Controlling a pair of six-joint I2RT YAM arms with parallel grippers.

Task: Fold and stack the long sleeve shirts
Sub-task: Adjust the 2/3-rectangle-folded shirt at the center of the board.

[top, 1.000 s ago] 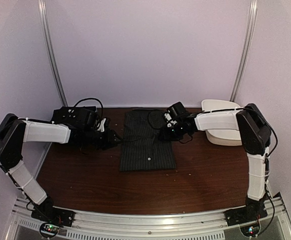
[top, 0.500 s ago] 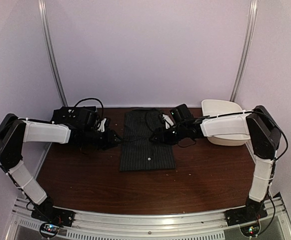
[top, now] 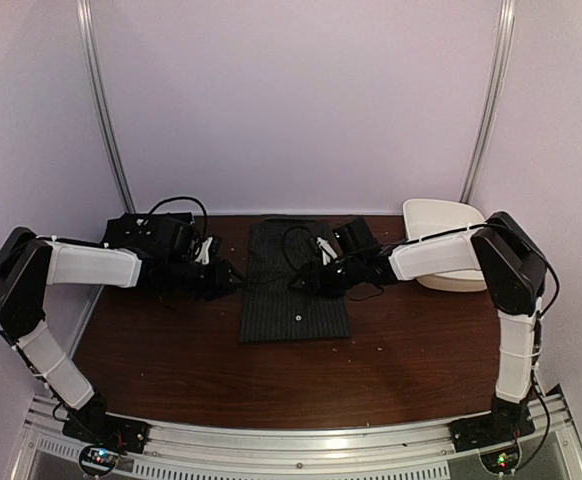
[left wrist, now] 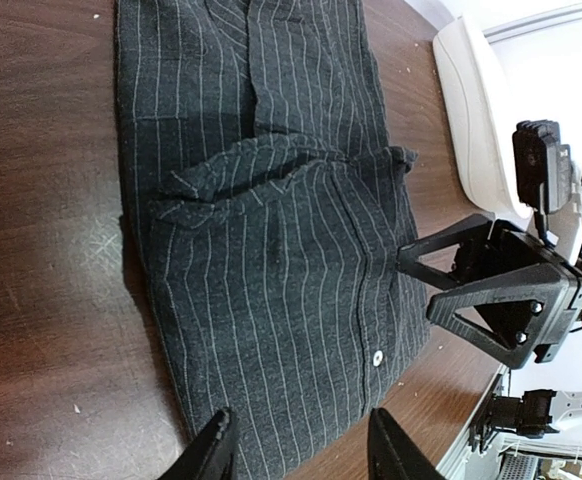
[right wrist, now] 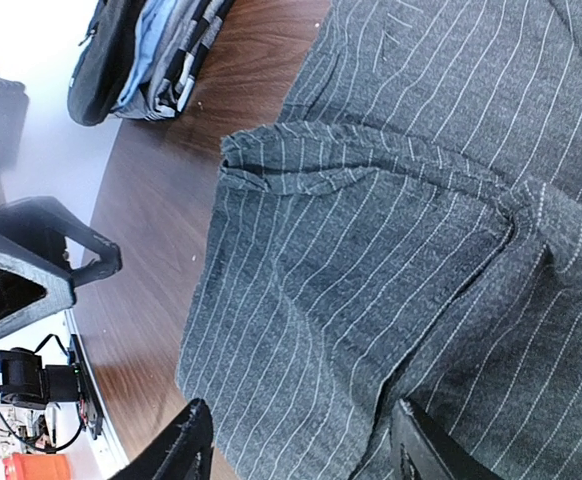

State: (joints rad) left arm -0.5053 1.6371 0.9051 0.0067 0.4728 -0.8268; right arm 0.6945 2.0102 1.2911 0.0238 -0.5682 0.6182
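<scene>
Left wrist crops left end effector (left wrist: pixel 301 450), spread over pinstriped shirt (left wrist: pixel 271 250); right end effector (right wrist: pixel 301 445) likewise spread.

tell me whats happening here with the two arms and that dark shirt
A pinstriped shirt lies folded into a rough rectangle in the middle of the table, between two robot arms. The left gripper sits open at its left edge. The right gripper reaches in from the right, open over the shirt's right side; neither holds anything. A white tub stands at the far right, a dark bundle of cloth in the far left corner.
</scene>
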